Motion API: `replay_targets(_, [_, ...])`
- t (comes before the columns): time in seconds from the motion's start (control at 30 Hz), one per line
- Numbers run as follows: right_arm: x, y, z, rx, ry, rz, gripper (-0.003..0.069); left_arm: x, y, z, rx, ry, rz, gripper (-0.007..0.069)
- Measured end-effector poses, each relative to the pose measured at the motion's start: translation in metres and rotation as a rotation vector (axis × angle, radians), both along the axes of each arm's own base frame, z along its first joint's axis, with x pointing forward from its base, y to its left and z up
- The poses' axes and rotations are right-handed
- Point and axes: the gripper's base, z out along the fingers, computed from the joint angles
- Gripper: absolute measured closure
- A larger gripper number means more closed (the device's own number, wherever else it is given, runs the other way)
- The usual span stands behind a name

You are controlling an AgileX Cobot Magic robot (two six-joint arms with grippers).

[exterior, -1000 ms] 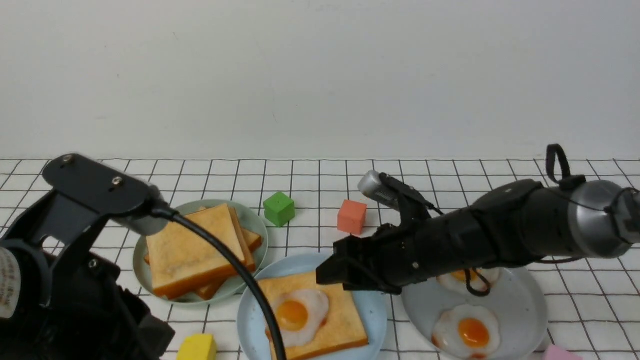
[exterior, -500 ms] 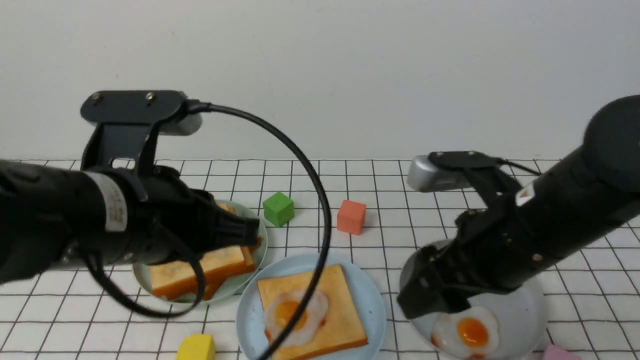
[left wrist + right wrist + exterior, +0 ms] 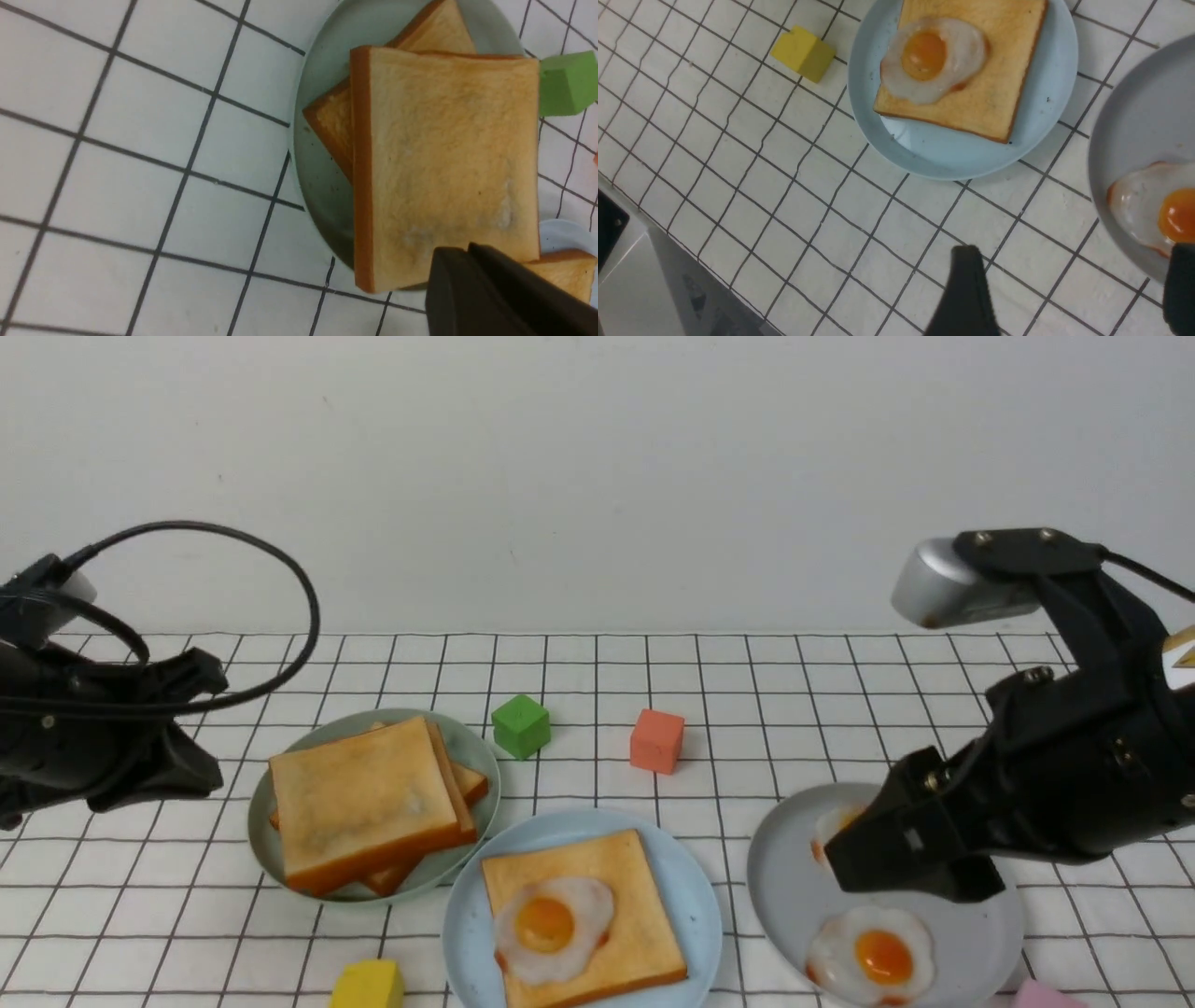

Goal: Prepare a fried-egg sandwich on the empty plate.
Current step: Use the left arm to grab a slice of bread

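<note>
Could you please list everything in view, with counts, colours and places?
toast stack: one, golden-brown, on the pale green plate
toast slice: one, golden-brown, on the light-blue plate
fried eggs: three, white and orange; one on that slice, two on the grey plate
cubes: four; green and orange-red beyond the plates, yellow nearer, pink by the grey plate
left gripper: one, black, left of the toast stack
right gripper: one, black, open, above the grey plate's side
</note>
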Motion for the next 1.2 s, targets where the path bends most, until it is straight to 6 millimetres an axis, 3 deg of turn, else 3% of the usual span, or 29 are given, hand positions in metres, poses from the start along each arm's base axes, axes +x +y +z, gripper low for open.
replay_targets(0.23, [0.000,0.000,0.000,0.000,-0.001,0.000,0.0120,0.023,-0.002,-0.042,-0.046,0.011,-0.073,0.0346])
replay_targets(0.37, [0.000,0.000,0.000,0.000,0.000,0.000,0.0120,0.034,-0.003,-0.060,-0.079,0.003,-0.095,0.0282])
replay_targets(0.5, [0.000,0.000,0.000,-0.002,0.004,0.002,0.0120,0.039,-0.005,-0.072,-0.111,0.005,-0.090,0.0284])
replay_targets(0.63, [-0.001,0.000,-0.001,-0.007,0.015,0.008,0.0120,0.043,-0.005,-0.081,-0.128,-0.001,-0.093,0.0340])
replay_targets(0.67, [-0.002,0.000,-0.001,-0.011,0.023,0.013,0.0120,0.043,-0.005,-0.082,-0.127,-0.004,-0.099,0.0393])
replay_targets(0.8, [-0.003,-0.001,-0.002,-0.014,0.031,0.017,0.0120,0.043,-0.005,-0.083,-0.109,-0.005,-0.111,0.0487])
replay_targets(0.9, [-0.004,-0.001,-0.002,-0.018,0.041,0.022,0.0120,0.043,-0.004,-0.084,-0.088,-0.004,-0.128,0.0613])
replay_targets(1.07, [-0.004,-0.001,-0.002,-0.019,0.043,0.023,0.0120,0.041,-0.006,-0.078,-0.102,-0.007,-0.155,0.0638])
replay_targets(1.17, [-0.004,-0.001,-0.002,-0.019,0.043,0.023,0.0120,0.037,-0.010,-0.067,-0.124,-0.019,-0.192,0.0638])
replay_targets(1.2, [-0.004,-0.001,-0.002,-0.019,0.043,0.023,0.0120,0.033,-0.013,-0.055,-0.142,-0.042,-0.218,0.0638])
